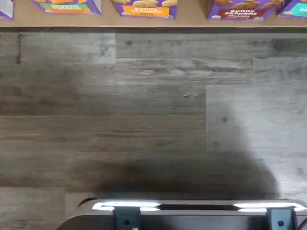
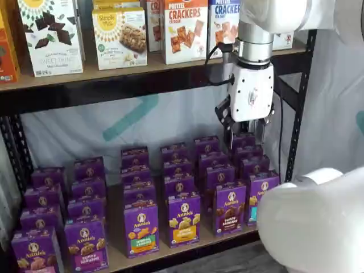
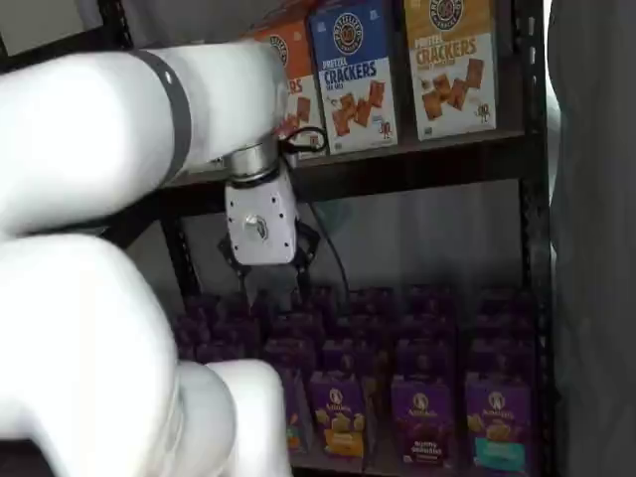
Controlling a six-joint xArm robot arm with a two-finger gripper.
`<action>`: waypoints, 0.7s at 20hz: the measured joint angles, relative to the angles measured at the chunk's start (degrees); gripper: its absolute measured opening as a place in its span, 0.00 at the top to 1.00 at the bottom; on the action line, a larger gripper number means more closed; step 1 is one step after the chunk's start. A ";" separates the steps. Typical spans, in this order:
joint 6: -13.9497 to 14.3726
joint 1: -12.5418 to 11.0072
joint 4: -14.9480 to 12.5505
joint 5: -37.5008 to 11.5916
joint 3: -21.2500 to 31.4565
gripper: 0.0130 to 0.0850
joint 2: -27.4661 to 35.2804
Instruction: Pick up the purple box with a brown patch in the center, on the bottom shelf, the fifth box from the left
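Note:
The purple box with dark brown bunny cookies and a brown bottom band stands upright in the front row of the bottom shelf, towards the right. It also shows in a shelf view and, only its lower part, in the wrist view. My gripper hangs well above the level of the purple cartons, over the floor in front of the shelf and slightly right of the box. A gap shows between its black fingers, and it holds nothing. It also shows in a shelf view.
Neighbouring purple cartons have orange and yellow crackers. The upper deck's dark beam carries cracker boxes. A black rack post stands at right. My white arm links fill the foreground. Grey plank floor lies below.

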 joint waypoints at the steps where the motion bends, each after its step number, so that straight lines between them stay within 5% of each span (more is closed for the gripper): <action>1: 0.45 0.30 -0.55 -0.39 0.21 0.00 -0.28; 3: 2.29 1.71 -3.41 -3.28 1.86 0.00 -2.28; 14: 0.56 -0.11 -2.97 -7.58 3.85 0.00 -0.38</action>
